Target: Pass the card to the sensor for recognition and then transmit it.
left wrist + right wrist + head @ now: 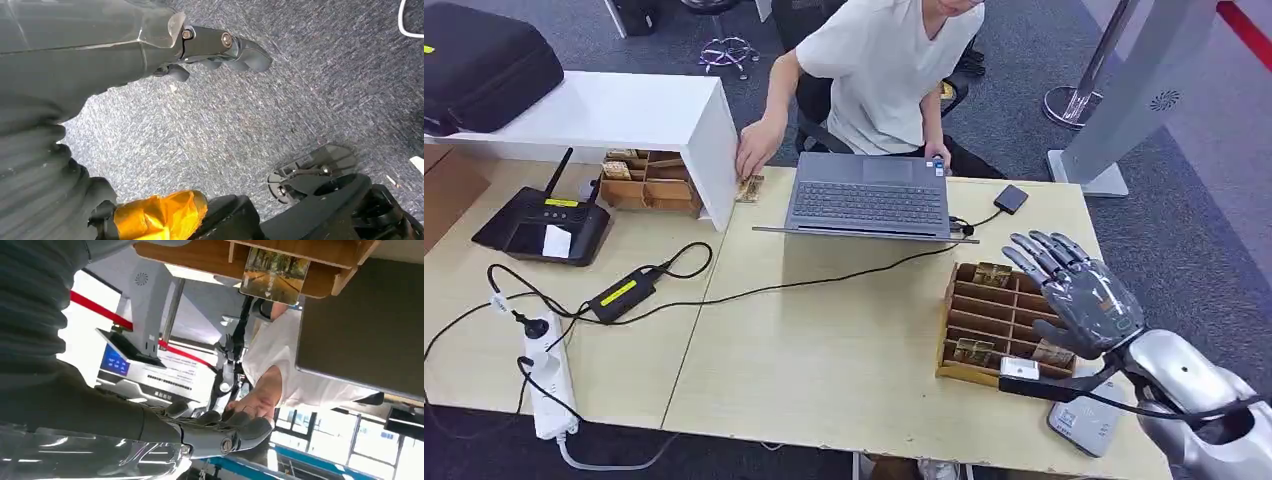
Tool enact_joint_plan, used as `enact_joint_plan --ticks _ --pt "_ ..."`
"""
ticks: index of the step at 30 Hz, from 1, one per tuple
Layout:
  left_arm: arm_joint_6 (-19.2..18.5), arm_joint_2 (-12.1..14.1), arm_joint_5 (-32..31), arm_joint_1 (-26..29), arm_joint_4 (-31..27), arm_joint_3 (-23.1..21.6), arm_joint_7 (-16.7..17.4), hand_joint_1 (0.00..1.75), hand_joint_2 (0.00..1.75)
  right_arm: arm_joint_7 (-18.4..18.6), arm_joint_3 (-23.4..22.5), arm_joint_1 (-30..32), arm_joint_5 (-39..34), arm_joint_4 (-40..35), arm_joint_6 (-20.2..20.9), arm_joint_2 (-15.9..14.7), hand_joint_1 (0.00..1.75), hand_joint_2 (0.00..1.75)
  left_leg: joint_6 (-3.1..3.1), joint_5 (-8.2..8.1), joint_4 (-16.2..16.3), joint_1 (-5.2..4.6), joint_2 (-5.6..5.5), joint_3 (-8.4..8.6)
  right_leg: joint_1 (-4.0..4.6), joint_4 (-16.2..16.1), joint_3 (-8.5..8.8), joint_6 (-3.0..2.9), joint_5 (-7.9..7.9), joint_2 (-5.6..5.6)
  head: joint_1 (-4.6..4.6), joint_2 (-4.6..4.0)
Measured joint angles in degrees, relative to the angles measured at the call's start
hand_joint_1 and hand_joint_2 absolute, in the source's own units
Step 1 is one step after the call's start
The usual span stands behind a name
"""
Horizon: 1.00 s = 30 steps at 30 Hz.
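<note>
Right hand (1079, 293) hovers spread and empty over the wooden card rack (984, 310). Cards (992, 274) look thin, stiff, slick; pinch the exposed top edge.

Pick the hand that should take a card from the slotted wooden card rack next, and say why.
Right. The right hand hovers open above the slotted wooden card rack holding cards, near the white card sensor. The left hand hangs over grey carpet.

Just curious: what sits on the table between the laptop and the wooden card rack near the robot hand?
In the head view, a black cable crosses bare tabletop between the laptop and wooden card rack.
</note>
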Motion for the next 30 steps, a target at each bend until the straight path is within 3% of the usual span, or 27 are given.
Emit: enact_joint_plan --ticks 21,24,27,30 --pt "0.00 0.07 -0.04 0.05 0.00 0.00 -0.02 0.00 1.75 0.18 -0.24 0.03 0.66 -0.29 -0.31 -0.61 0.00 1.75 0.00 0.00 0.00 0.00 0.00 -0.01 0.00 0.00 0.00 0.00 0.00 0.00 0.00 0.00" --pt "2.19 0.04 -1.14 0.13 0.00 0.00 -2.08 0.00 1.75 0.68 -0.22 0.41 1.23 -0.26 -0.66 -0.59 0.00 1.75 0.00 0.00 0.00 0.00 -0.01 0.00 0.00 0.00 0.00 0.00 0.00 0.00 0.00 0.00" --pt "5.86 -0.20 -1.64 0.26 0.00 0.00 -6.89 0.00 1.75 1.64 -0.64 2.11 1.84 -0.55 -1.68 -0.61 0.00 1.75 0.00 0.00 0.01 0.00 -0.03 -0.01 0.01 -0.02 -0.02 0.00 0.00 -0.02 0.02 0.00" --pt "3.93 -0.42 -1.88 -0.10 0.00 0.00 -7.15 0.00 1.75 1.55 -1.82 3.64 2.45 -1.42 -2.03 -0.63 0.00 1.75 0.00 -0.01 0.00 0.00 0.04 -0.01 0.00 -0.01 -0.02 0.00 0.00 0.04 0.00 0.00"
